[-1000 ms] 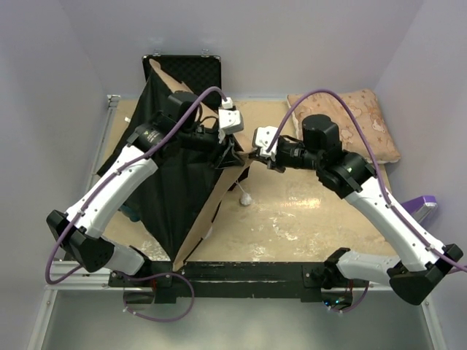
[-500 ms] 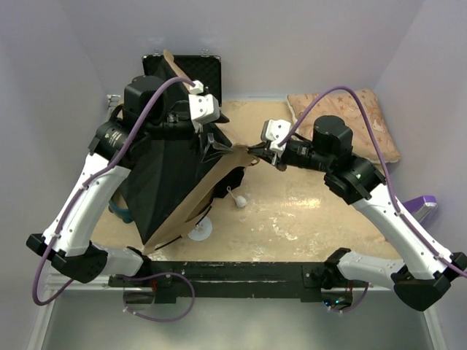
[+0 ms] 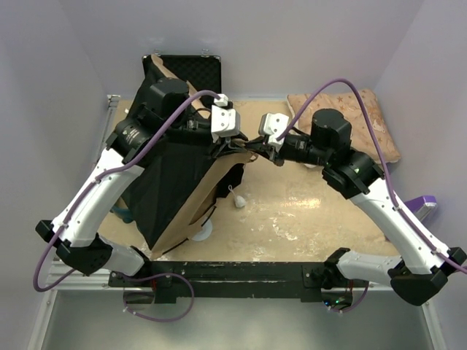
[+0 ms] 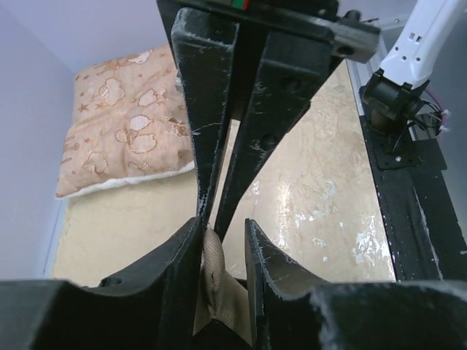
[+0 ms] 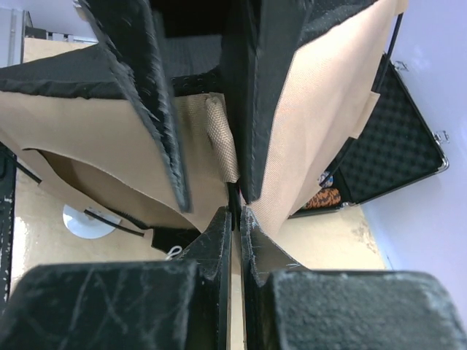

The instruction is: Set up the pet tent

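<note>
Pet tent (image 3: 175,186) sits on the left half of the table (image 3: 314,211), its peak held up between both arms. I read the left gripper (image 4: 222,230) closing around a tan canvas fold. Right gripper (image 5: 235,215) jaws are nearly closed on the tent's thin edge (pillow (image 3: 357,120) far right).

A robotics lab test cell, not a home: plain pale lavender walls (image 3: 44,73) box in a beige marbled desk (image 3: 314,211) on three sides. The left arm (image 3: 102,189) and the right arm (image 3: 387,211), white-and-black jointed machines, are bolted to a black metal rail (image 3: 241,273) at 6 o'clock and trail purple cables (image 3: 341,82). Bare aluminium framing (image 3: 111,102) edges the desk at 10 o'clock, and an open black foam-lined equipment case (image 3: 197,69) stands at 12 o'clock
</note>
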### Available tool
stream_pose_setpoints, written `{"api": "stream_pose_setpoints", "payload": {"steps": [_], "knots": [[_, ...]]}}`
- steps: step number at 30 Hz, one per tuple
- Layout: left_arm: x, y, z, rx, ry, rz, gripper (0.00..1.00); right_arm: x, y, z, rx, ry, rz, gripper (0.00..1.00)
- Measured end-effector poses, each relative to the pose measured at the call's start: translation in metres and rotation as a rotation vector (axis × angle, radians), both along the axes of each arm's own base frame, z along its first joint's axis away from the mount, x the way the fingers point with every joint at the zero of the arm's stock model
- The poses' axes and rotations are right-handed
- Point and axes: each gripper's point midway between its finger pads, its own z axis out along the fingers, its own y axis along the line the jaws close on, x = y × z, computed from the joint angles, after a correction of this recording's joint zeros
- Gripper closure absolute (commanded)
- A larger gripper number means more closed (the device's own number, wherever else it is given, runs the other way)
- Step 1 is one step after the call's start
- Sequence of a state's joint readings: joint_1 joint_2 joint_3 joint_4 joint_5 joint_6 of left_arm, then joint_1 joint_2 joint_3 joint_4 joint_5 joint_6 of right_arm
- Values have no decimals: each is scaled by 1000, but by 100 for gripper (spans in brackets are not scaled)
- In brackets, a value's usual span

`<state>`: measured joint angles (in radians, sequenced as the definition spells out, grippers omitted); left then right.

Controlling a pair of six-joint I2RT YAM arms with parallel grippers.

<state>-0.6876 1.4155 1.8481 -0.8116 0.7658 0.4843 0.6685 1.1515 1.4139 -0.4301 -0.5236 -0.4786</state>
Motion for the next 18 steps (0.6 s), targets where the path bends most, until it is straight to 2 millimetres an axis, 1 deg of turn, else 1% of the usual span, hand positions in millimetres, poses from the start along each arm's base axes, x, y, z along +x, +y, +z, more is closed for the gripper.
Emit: {"api": "stream_pose_setpoints", "payload": {"steps": [1, 3, 4, 5, 6, 7, 8, 11, 13, 15, 17, 18], "knots": [[4, -1, -2, 6, -5, 6, 79, 0, 0, 0, 0, 1, 1, 100], [9, -3, -6, 17, -5, 17, 97, 0, 1, -1, -5, 7, 4, 100], [11, -3, -7, 20, -6, 23, 100, -1, 1, -2, -7, 11, 8, 96], [13, -3, -7, 23, -16, 26, 100, -1, 1, -3, -10, 14, 9, 79], [14, -3, -7, 24, -20, 29, 100, -1, 0, -3, -10, 14, 7, 60], [14, -3, -7, 25, -22, 34, 100, -1, 1, -3, -6, 21, 5, 45], [16, -2, -7, 27, -25, 42, 100, -1, 1, -1, 1, 23, 2, 33], [24, 1, -5, 25, -44, 79, 100, 0, -2, 8, 38, 31, -31, 16], [34, 6, 3, 8, -62, 115, 100, 2, -11, 17, 77, 44, -76, 14], [46, 15, 16, -15, -86, 165, 100, 8, -25, 25, 122, 58, -131, 13], [57, 25, 32, -46, -126, 213, 100, 22, -53, 26, 171, 80, -223, 12], [61, 28, 39, -60, -145, 233, 100, 30, -68, 22, 187, 92, -277, 12]]}}
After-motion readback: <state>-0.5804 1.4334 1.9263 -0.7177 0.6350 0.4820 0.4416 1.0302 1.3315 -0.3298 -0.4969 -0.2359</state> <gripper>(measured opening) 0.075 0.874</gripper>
